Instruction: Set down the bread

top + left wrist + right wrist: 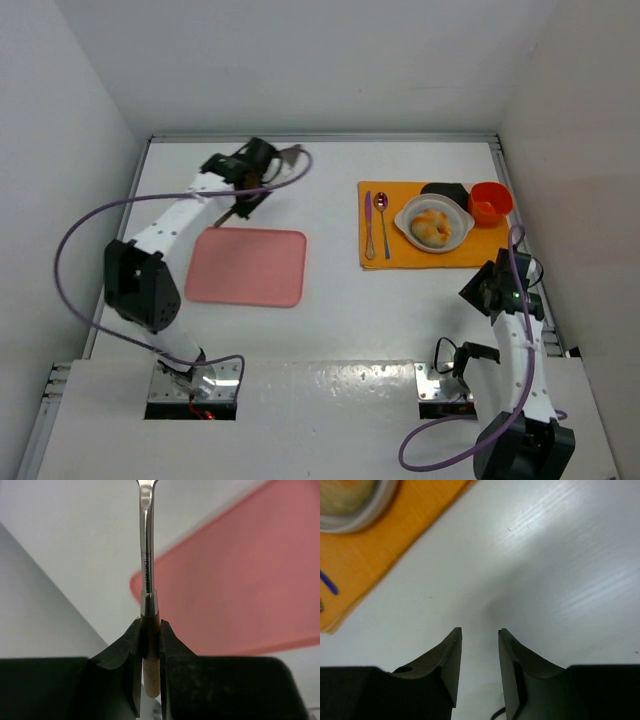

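The bread (431, 227), a small golden bun, lies in the white plate (407, 216) on the orange mat (400, 255) at the right. Its edge shows at the top left of the right wrist view (340, 495). My right gripper (480, 284) (480, 632) is open and empty, low over the bare table just near-right of the mat. My left gripper (245, 195) (150, 625) is at the far left, shut on the brown handle of a metal utensil (146, 565), beside the far edge of the pink tray (247, 266).
On the mat lie a purple-bladed knife (368, 225) and a spoon (382, 222). A black bowl (445, 192) and a red cup (489, 202) stand at its far right. White walls close in the table. A purple cable (80, 240) loops beside the left arm.
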Action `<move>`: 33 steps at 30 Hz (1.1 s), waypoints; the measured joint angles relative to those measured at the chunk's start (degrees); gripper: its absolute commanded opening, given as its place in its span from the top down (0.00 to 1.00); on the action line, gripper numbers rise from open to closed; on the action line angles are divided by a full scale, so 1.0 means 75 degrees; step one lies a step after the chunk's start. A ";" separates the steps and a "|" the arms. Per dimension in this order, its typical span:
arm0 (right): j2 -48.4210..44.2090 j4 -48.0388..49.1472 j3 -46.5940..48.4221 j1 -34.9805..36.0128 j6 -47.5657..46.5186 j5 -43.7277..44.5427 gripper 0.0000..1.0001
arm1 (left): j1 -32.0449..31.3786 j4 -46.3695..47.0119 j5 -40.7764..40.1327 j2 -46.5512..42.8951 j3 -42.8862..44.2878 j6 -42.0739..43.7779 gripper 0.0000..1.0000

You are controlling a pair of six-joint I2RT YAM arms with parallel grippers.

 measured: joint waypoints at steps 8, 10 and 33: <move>-0.0122 -0.0775 -0.0248 -0.0044 0.0058 0.0644 0.50 | 0.3762 0.0323 0.0627 -0.2244 -0.4176 -0.0198 1.00; -0.0114 -0.0775 -0.0271 -0.0044 0.0087 0.0670 0.50 | 0.4680 0.0440 0.0813 -0.2445 -0.4867 -0.0181 1.00; -0.0256 -0.0647 -0.0991 -0.0044 0.0140 0.0175 0.01 | 0.7207 0.1894 0.2066 -0.1486 -0.6210 -0.0055 0.65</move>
